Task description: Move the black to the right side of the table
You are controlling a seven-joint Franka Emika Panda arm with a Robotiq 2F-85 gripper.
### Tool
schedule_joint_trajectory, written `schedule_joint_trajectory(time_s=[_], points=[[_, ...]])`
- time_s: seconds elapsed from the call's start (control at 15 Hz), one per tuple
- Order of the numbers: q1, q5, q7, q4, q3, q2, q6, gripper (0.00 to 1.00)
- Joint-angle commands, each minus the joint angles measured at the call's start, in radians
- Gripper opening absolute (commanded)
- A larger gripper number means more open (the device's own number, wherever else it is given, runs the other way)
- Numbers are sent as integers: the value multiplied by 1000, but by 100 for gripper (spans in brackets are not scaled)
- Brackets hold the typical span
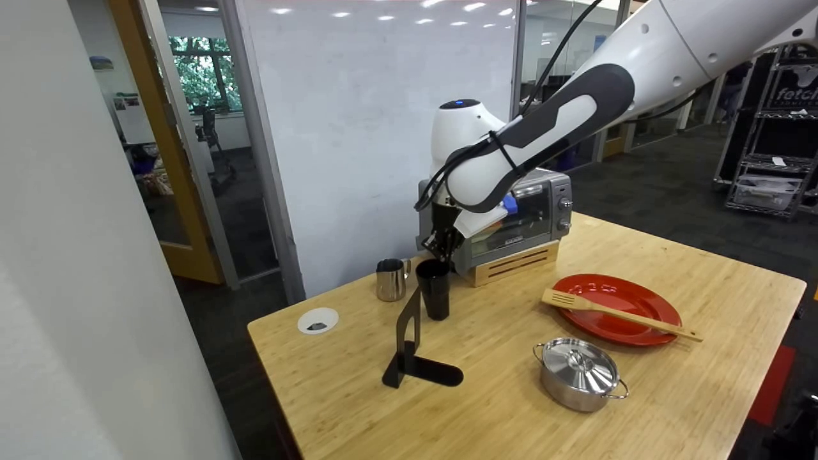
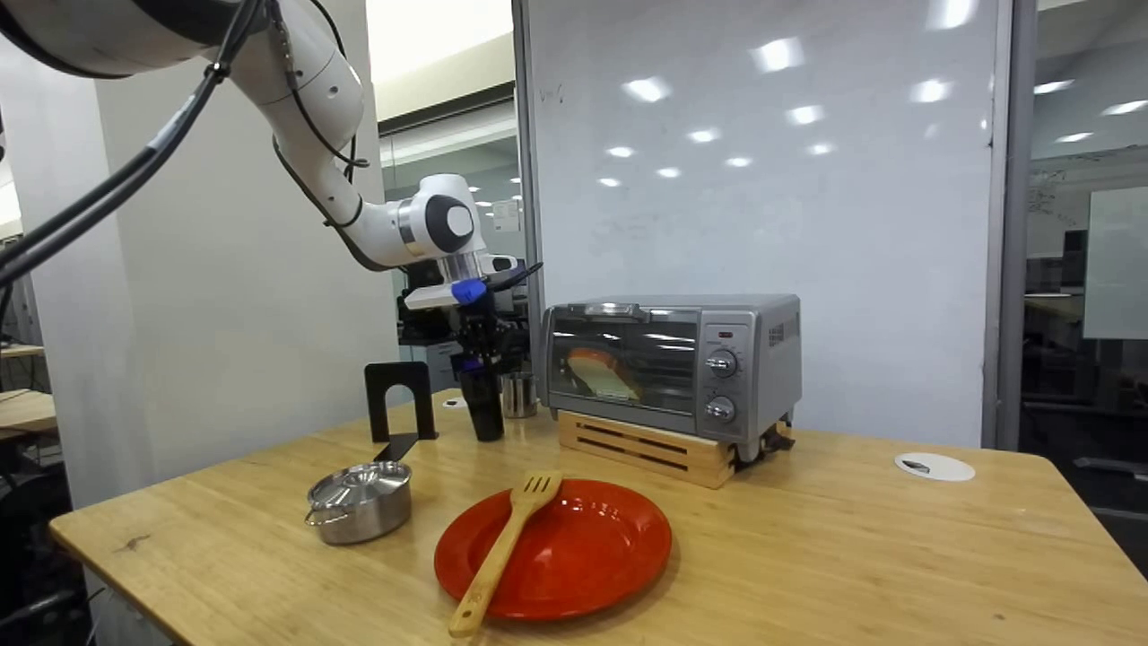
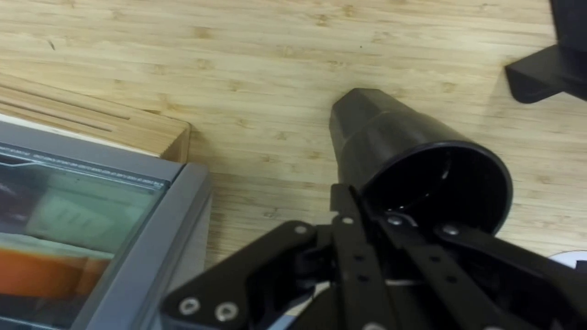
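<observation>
The Franka Panda arm (image 1: pixel 578 118) slants downward; its Robotiq gripper (image 3: pixel 362 204) points down, its two black fingers (image 3: pixel 353 250) nearly together.

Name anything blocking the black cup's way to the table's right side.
Two obstacles: right of the black cup, the toaster oven on its wooden base; in front of the oven, the red plate, wooden spatula across it. A narrow bare strip of table between them may let the cup pass.
</observation>
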Motion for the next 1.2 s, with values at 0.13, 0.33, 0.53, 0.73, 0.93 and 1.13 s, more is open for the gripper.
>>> schedule_joint_trajectory(time_s=[0.13,0.33,0.53,0.73,0.93,1.13], points=[[12,0,-50,-78,21,-111,-56,1],[12,2,-88,-138,44,-200,-102,1],[7,2,-114,-199,60,-291,-152,1],[6,-12,-116,-271,59,-382,-200,1],[-8,-16,-118,-345,56,-461,-220,1],[-38,-6,-125,-427,50,-532,-183,1]])
